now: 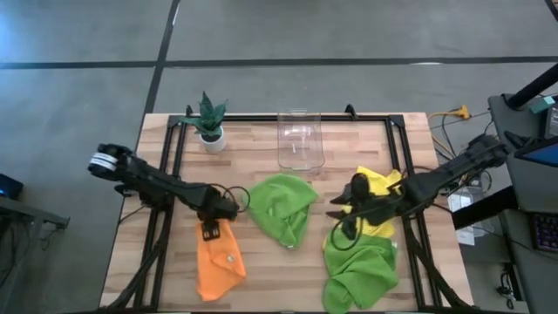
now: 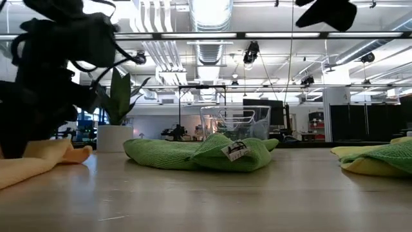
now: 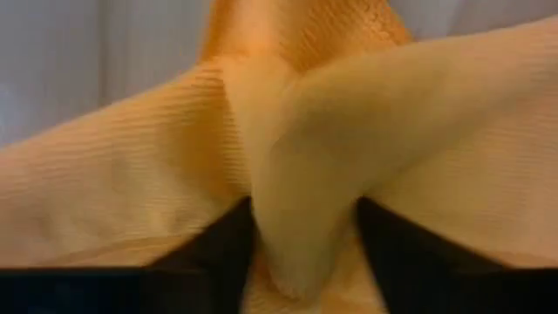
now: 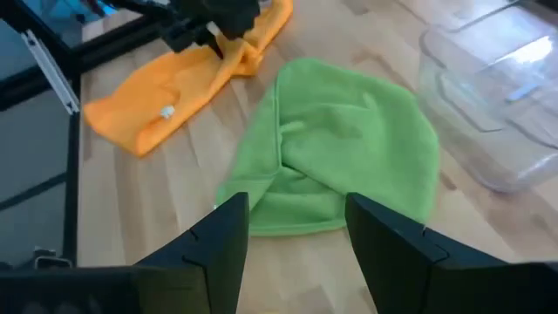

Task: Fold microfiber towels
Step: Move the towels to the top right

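An orange towel (image 1: 218, 262) lies lengthwise on the table at the near left; it also shows in the right wrist view (image 4: 174, 87). My left gripper (image 1: 212, 230) stands on its far end, pointing down, closing on it. A lime green towel (image 1: 283, 208) lies bunched at the table's middle, its white tag (image 2: 237, 150) facing the near edge. At the right, a yellow towel (image 1: 381, 194) lies partly under a second green towel (image 1: 362, 272). My right gripper (image 4: 296, 240) hangs open above these two, holds nothing, and faces the middle green towel (image 4: 349, 148). My left gripper is closing on a raised fold (image 3: 296, 218) of the orange towel between its two fingers (image 3: 209, 257), at the towel's far end. The fingers come from above and point down. The rest of the towel lies slack on the table.
A clear plastic bin (image 1: 301, 138) stands at the far middle, and a small potted plant (image 1: 209, 122) at the far left. A black frame (image 1: 288, 118) runs around the tabletop. Bare wood shows between the towels and along the near edge.
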Robot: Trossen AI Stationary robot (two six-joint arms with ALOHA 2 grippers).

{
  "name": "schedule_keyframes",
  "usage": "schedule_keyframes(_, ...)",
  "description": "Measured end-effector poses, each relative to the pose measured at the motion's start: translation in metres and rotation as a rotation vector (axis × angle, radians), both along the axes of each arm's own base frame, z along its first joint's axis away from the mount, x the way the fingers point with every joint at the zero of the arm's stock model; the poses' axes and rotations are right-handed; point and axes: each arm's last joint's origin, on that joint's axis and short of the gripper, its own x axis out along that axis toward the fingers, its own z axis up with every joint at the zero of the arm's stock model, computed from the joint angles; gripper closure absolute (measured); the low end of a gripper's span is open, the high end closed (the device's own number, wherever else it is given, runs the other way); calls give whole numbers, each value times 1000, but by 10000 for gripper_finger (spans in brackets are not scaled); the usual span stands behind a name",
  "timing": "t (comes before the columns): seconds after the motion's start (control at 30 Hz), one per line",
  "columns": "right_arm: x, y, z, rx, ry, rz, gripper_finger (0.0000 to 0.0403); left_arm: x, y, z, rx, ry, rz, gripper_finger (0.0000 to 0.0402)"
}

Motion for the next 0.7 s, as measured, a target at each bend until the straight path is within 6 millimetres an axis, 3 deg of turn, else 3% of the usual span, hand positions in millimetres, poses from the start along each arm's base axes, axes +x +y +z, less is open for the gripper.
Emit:
schedule_keyframes(0.07,-10,-5,8,11,-18,-3,216,13,-4,14,-31,-44,-44,360)
schedule_keyframes(0.1,-16,-8,12,20,-27,-6,216,20,-5,23,-44,-77,-52,378)
schedule_keyframes(0.27,-46,-20,30,93,-80,-18,216,61,-8,100,-94,-381,-37,389)
schedule_keyframes(0.47,-76,-26,44,168,-153,17,216,129,3,198,-116,-1052,-112,399)
schedule_keyframes(0.57,-85,-27,49,191,-181,45,216,172,30,222,-69,-1278,-61,399)
schedule_keyframes(0.7,-92,-26,52,206,-197,81,216,226,67,224,-113,-1377,-15,397)
